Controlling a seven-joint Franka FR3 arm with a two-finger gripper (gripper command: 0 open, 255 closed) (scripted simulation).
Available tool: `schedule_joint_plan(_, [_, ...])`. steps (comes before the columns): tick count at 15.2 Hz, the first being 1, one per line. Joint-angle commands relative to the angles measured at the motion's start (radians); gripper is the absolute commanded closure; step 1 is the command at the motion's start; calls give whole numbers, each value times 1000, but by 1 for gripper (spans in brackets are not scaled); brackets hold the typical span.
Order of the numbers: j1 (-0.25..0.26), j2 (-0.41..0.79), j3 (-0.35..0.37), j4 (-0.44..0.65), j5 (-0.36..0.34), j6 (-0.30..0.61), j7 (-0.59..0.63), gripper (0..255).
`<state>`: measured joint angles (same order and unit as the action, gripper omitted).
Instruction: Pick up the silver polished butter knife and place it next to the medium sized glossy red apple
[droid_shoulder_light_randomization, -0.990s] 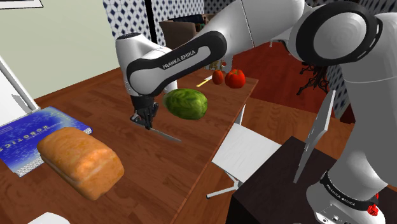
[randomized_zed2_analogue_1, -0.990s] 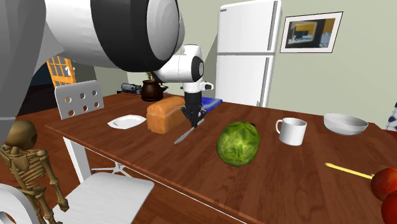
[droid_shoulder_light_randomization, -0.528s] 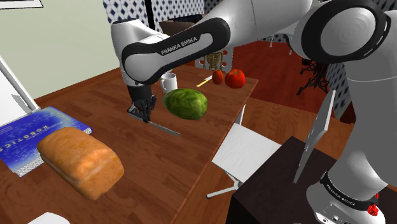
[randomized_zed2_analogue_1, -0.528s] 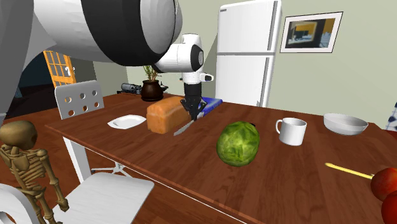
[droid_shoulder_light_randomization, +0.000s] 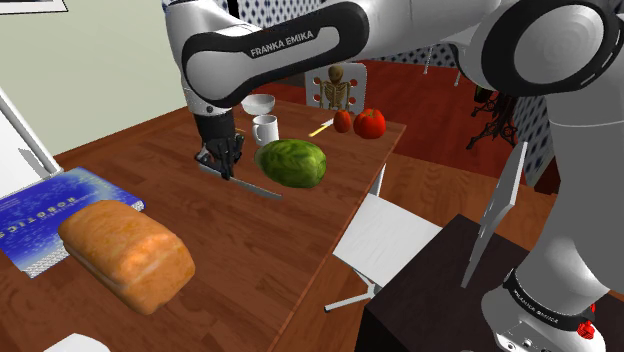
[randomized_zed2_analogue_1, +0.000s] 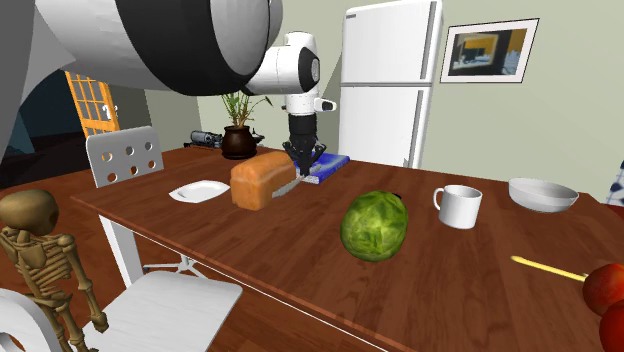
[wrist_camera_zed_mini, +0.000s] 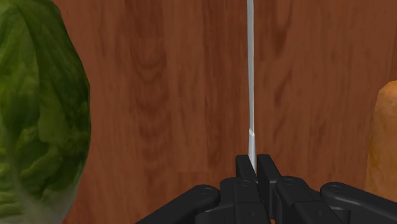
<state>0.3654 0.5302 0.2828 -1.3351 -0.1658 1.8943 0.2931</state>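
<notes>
My pincer (wrist_camera_zed_mini: 256, 167) grips the butter knife (wrist_camera_zed_mini: 250, 76), held above the bench (droid_shoulder_light_randomization: 200, 250). I should carry it level, clear the cabbage (droid_shoulder_light_randomization: 292, 162), and aim beside the red apple (droid_shoulder_light_randomization: 370, 122).

Surface finishes, bench scene
Red-brown grained wood, low sheen: bench (droid_shoulder_light_randomization: 250, 250). Pale grey, smooth, metal-like: butter knife (wrist_camera_zed_mini: 250, 76). Matt black: fingers (wrist_camera_zed_mini: 245, 167). Green, veined, crinkled leaf: cabbage (wrist_camera_zed_mini: 38, 108). Brown, rough crust: bread loaf (droid_shoulder_light_randomization: 125, 255). Plain white, smooth: mug (droid_shoulder_light_randomization: 265, 129). White glossy shell, dark joints: arm (droid_shoulder_light_randomization: 570, 170).
</notes>
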Motion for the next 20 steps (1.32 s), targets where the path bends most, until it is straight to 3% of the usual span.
schedule_joint_plan(1, [2,1,0,28,1,-28,-3,255])
schedule_joint_plan(8, [8,0,2,108,3,-108,-8,255])
schedule_joint_plan(14, [-106,-98,-17,-40,41,-52,-127,255])
schedule_joint_plan(20, [-207,-156,-46,-122,72,-22,-254,255])
